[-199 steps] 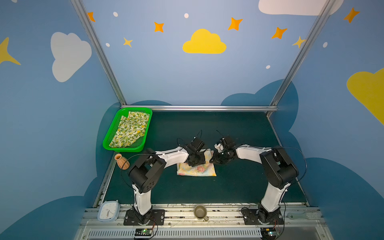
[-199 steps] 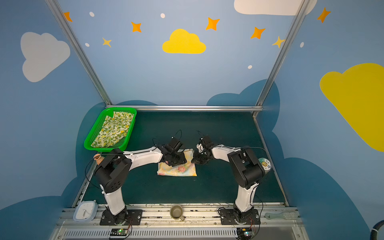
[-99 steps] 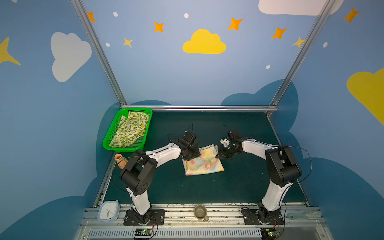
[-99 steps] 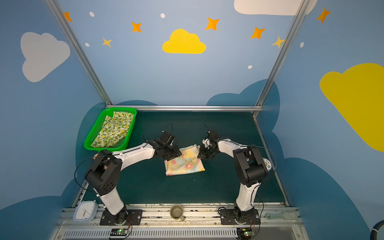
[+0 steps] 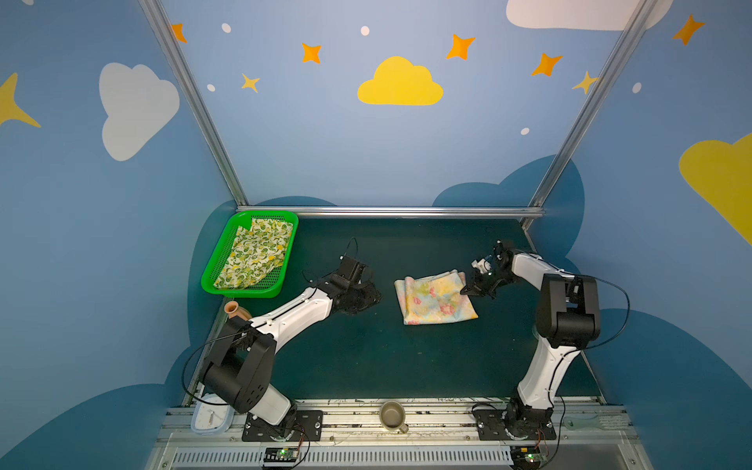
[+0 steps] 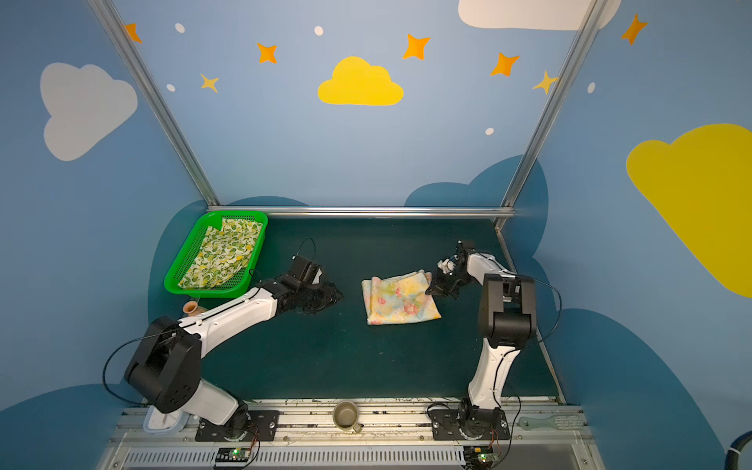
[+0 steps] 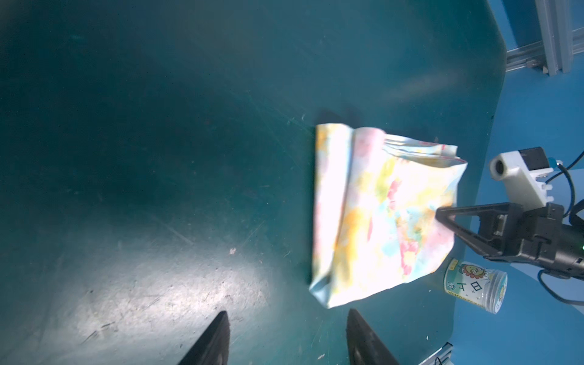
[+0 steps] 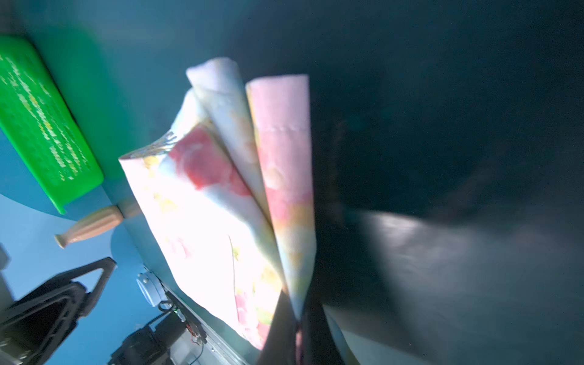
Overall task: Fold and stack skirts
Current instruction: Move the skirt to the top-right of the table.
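The pale yellow skirt with pink flowers (image 5: 435, 299) (image 6: 401, 299) lies folded on the dark green mat, right of centre in both top views. My right gripper (image 5: 464, 290) (image 6: 429, 291) is shut on its right edge. In the right wrist view the cloth (image 8: 221, 205) tapers into the closed right gripper (image 8: 297, 325). My left gripper (image 5: 372, 295) (image 6: 335, 295) stands apart to the left of that skirt, open and holding nothing (image 7: 288, 313). The lemon skirt (image 5: 254, 254) (image 6: 221, 254) lies in the green basket (image 5: 244, 291) at the back left.
A small clay vase (image 5: 236, 310) lies beside the basket's near corner. A mug (image 5: 392, 415) and a white lidded box (image 5: 209, 417) sit by the front rail. A printed jar (image 7: 474, 286) stands on the mat's right edge, near the right arm.
The floral skirt has been drawn to the right in the shut right gripper. The left gripper has let it go, opened wider and pulled back to the left.
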Robot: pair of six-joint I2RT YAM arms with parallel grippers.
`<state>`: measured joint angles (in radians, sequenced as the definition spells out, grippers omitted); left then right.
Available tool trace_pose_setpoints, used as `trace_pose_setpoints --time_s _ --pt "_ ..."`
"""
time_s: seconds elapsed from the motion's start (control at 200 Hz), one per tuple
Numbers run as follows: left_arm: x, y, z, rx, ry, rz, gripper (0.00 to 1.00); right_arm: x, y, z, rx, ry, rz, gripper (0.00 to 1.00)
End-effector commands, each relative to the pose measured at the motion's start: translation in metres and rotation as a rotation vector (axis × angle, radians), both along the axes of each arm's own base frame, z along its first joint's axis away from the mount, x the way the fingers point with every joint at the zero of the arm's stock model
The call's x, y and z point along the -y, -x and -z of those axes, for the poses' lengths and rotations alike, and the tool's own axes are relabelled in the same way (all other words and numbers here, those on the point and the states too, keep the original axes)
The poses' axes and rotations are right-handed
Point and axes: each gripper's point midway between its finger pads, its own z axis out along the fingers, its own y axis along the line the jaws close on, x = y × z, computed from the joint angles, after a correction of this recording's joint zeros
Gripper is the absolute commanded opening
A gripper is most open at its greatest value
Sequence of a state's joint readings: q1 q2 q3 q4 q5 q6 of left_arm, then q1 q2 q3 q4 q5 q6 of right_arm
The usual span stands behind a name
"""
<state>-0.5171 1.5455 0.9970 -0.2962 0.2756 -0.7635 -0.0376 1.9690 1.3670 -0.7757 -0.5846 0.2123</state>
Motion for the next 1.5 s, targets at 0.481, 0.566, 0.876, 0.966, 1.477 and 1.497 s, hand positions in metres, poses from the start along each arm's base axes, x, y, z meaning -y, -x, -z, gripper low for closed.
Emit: trace_pose_setpoints --time_s 0.481,0.566,0.876,0.966,1.477,1.497 --pt "0.017 -0.013 -0.011 0.007 0.077 0.016 0.61 0.128 -0.055 -0.008 -0.001 0.007 0.134 0.00" --pt "0.021 -0.016 -0.006 -0.015 0.089 0.009 0.60 0.142 -0.061 -0.006 -0.008 0.029 0.143 0.00" --pt "0.034 -0.030 0.004 -0.053 0.088 -0.003 0.60 0.174 -0.088 -0.015 0.015 0.042 0.146 0.00" --pt "0.037 -0.033 0.004 -0.059 0.084 -0.002 0.60 0.181 -0.097 -0.016 0.024 0.058 0.139 0.00" --pt "0.047 -0.043 0.012 -0.091 0.065 0.004 0.60 0.196 -0.116 -0.009 0.074 0.069 0.149 0.00" --pt "0.048 -0.043 0.012 -0.091 0.067 0.006 0.60 0.196 -0.116 -0.009 0.072 0.069 0.149 0.00"
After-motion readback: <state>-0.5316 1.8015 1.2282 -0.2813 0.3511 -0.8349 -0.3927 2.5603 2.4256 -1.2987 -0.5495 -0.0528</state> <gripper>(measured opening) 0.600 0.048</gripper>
